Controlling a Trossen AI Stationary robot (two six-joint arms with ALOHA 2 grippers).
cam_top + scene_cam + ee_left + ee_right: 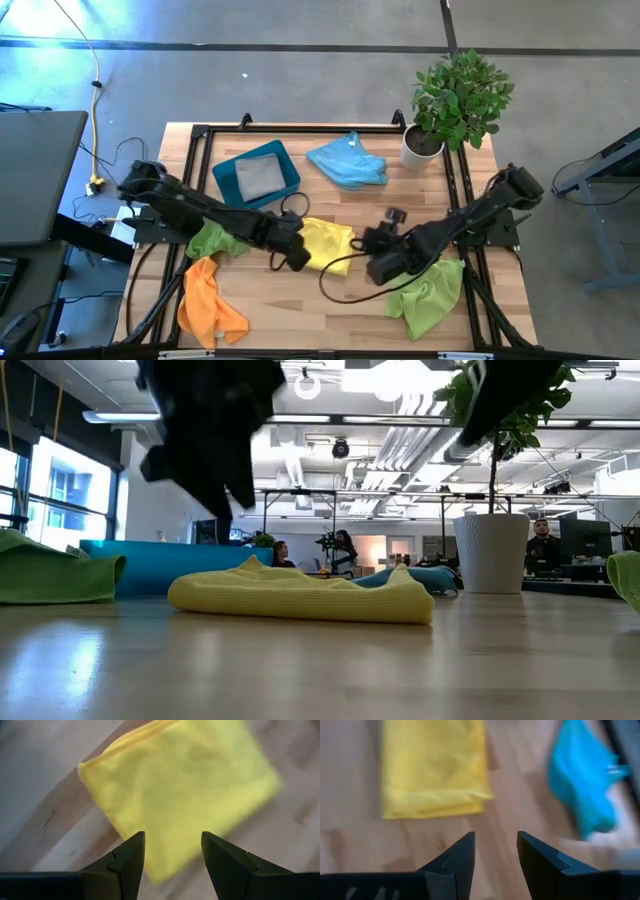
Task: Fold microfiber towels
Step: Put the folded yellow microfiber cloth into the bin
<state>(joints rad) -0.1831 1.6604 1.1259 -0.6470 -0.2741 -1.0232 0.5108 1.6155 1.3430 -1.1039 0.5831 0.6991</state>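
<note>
In the low view I'm seeing both arms only as dark blurs running off the top edge. The left arm is covering part of the green towel (215,240). The blue towel (582,790) is blurring in the right wrist view, and what is lying in the tray (228,172) is a grey cloth.

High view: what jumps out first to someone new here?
The yellow towel lying mid-table, with the left gripper and right gripper open and empty on either side of it. Around it lie bright cloths: an orange towel at the left front edge, a lime green towel under the right arm, a light blue towel at the back. A potted plant stands at the back right corner.
</note>
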